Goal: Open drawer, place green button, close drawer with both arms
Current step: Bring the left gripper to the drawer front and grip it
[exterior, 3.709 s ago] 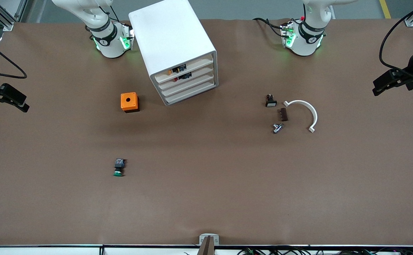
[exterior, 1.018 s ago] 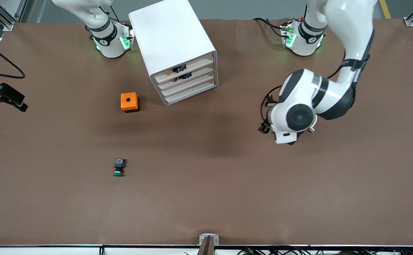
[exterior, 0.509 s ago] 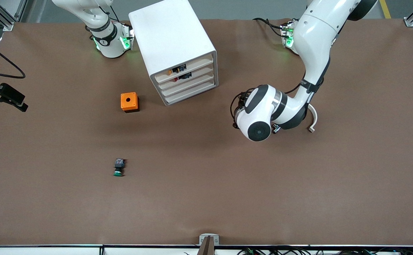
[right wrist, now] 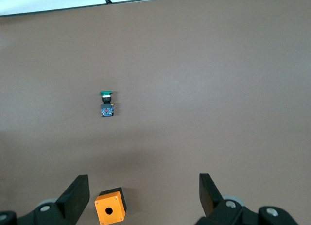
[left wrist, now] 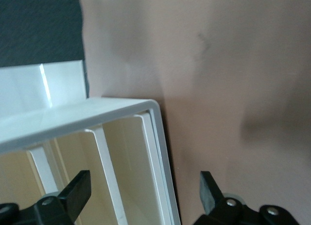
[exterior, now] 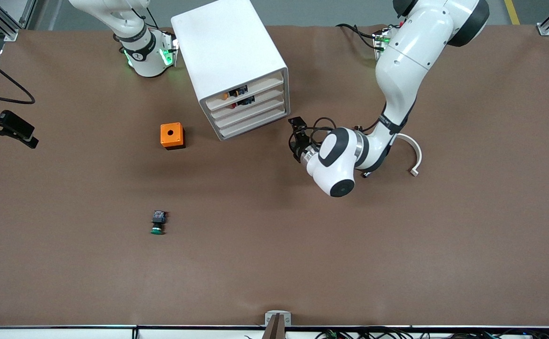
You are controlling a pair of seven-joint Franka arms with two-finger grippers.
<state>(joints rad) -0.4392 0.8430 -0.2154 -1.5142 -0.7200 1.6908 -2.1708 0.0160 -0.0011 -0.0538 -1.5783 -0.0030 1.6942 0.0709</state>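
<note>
White cabinet (exterior: 237, 66) drawer (exterior: 252, 116) not yet out: left claw (exterior: 297, 136) spread beside its front, needs a grip on it; right claw (exterior: 7, 129) spread, waiting; button (exterior: 157, 222) on worktop (exterior: 274, 245).

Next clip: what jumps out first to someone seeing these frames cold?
The left arm sweeps across the table, its left gripper open just in front of the white cabinet, whose drawers all look shut. The small green button lies alone on the table, nearer the front camera than the orange box. The right gripper waits open at the table's edge.
</note>
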